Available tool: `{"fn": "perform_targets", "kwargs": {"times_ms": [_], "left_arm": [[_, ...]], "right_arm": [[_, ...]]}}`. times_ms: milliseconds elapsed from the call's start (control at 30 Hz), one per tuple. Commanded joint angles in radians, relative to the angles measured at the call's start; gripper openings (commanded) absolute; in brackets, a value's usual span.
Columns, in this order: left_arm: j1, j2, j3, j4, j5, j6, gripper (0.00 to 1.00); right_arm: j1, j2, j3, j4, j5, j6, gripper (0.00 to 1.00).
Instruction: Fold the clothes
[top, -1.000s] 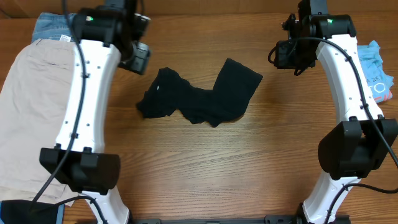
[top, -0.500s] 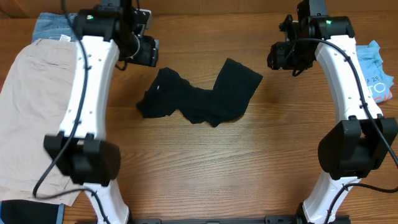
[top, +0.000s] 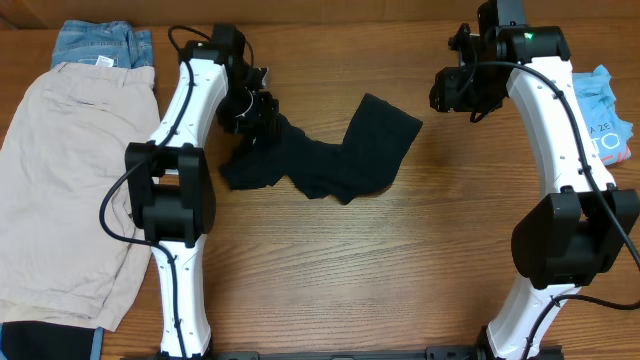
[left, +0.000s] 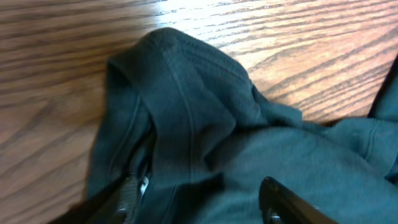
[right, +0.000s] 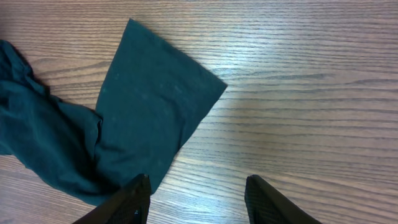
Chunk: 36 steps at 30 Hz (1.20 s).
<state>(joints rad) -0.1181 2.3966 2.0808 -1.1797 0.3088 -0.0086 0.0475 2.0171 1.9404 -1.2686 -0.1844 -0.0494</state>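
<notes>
A crumpled black T-shirt (top: 330, 155) lies bunched in the middle of the wooden table. My left gripper (top: 255, 110) is open and down at the shirt's upper left corner. In the left wrist view its fingers (left: 199, 202) straddle a fold of the dark fabric (left: 205, 130). My right gripper (top: 452, 92) is open and empty, hovering just right of the shirt's upper right corner. In the right wrist view the jaws (right: 198, 196) hang over bare wood beside a flat flap of the shirt (right: 149, 106).
Beige shorts (top: 60, 180) lie spread at the left edge, with blue denim (top: 100, 42) behind them. A light-blue printed tee (top: 608, 115) sits at the right edge. Another dark item (top: 40, 340) shows at the bottom left corner.
My left arm has swung right and down, bringing its gripper onto the shirt's upper left corner. The right arm has barely moved. The shirt lies as before.
</notes>
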Motion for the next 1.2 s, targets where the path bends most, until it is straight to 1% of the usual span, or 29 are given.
{"fn": "perform_targets", "kwargs": {"times_ms": [0,133,167,200,233,367,533,633,733,800,833,867,933,967,1000,1067,1100,1133,1167], "left_arm": [[-0.011,0.02,0.004,0.012,0.087,-0.014,0.53],[-0.013,0.013,0.008,0.04,0.148,-0.014,0.38],[-0.013,0.013,0.012,0.041,0.153,-0.013,0.3],[-0.013,0.013,0.016,0.04,0.157,-0.013,0.11],[-0.012,0.013,0.024,0.034,0.163,-0.013,0.04],[-0.003,0.001,0.122,-0.032,0.171,0.011,0.04],[0.002,-0.028,0.32,-0.136,0.151,0.013,0.04],[-0.002,-0.032,0.414,-0.185,0.203,0.04,0.04],[-0.002,-0.049,0.523,-0.2,0.213,0.047,0.04],[0.008,-0.08,0.648,-0.195,0.214,0.047,0.04],[0.011,-0.089,0.677,-0.192,0.216,0.047,0.04],[0.019,-0.113,0.747,-0.189,0.228,0.056,0.04],[0.029,-0.151,0.827,-0.201,0.248,0.086,0.04],[0.034,-0.18,0.872,-0.221,0.221,0.111,0.04],[0.036,-0.203,0.897,-0.241,0.16,0.117,0.04],[0.04,-0.247,0.917,-0.291,-0.081,0.083,0.04],[0.041,-0.256,0.917,-0.317,-0.173,0.064,0.04],[0.041,-0.259,0.917,-0.362,-0.246,0.061,0.04],[0.041,-0.255,0.912,-0.393,-0.273,0.061,0.04]], "right_arm": [[0.003,-0.005,-0.004,0.003,-0.012,-0.006,0.53],[0.003,-0.005,-0.004,0.003,-0.012,-0.006,0.52],[0.003,-0.005,-0.004,0.002,-0.012,-0.006,0.52],[0.003,-0.005,-0.004,0.002,-0.012,-0.006,0.52],[0.003,-0.005,-0.004,0.002,-0.012,-0.006,0.52],[0.003,-0.005,-0.004,0.002,-0.012,-0.006,0.52],[0.003,-0.005,-0.004,0.003,-0.012,-0.006,0.52],[0.003,-0.005,-0.004,-0.001,-0.012,-0.006,0.52],[0.003,-0.005,-0.004,0.0,-0.011,-0.006,0.52],[0.001,-0.005,-0.004,0.0,-0.011,-0.006,0.52],[0.0,-0.005,-0.004,-0.001,-0.011,-0.006,0.52],[0.0,-0.005,-0.004,-0.001,-0.011,-0.006,0.52],[0.001,-0.005,-0.004,0.0,-0.011,-0.006,0.52],[0.001,-0.005,-0.004,0.0,-0.011,-0.006,0.52],[0.001,-0.005,-0.004,0.001,-0.011,-0.006,0.52],[0.001,-0.005,-0.004,0.001,-0.011,-0.006,0.52],[0.001,-0.005,-0.004,0.002,-0.012,-0.006,0.52],[0.001,-0.005,-0.004,0.007,-0.012,-0.006,0.52],[0.001,-0.005,-0.004,0.01,-0.013,-0.006,0.52]]}}
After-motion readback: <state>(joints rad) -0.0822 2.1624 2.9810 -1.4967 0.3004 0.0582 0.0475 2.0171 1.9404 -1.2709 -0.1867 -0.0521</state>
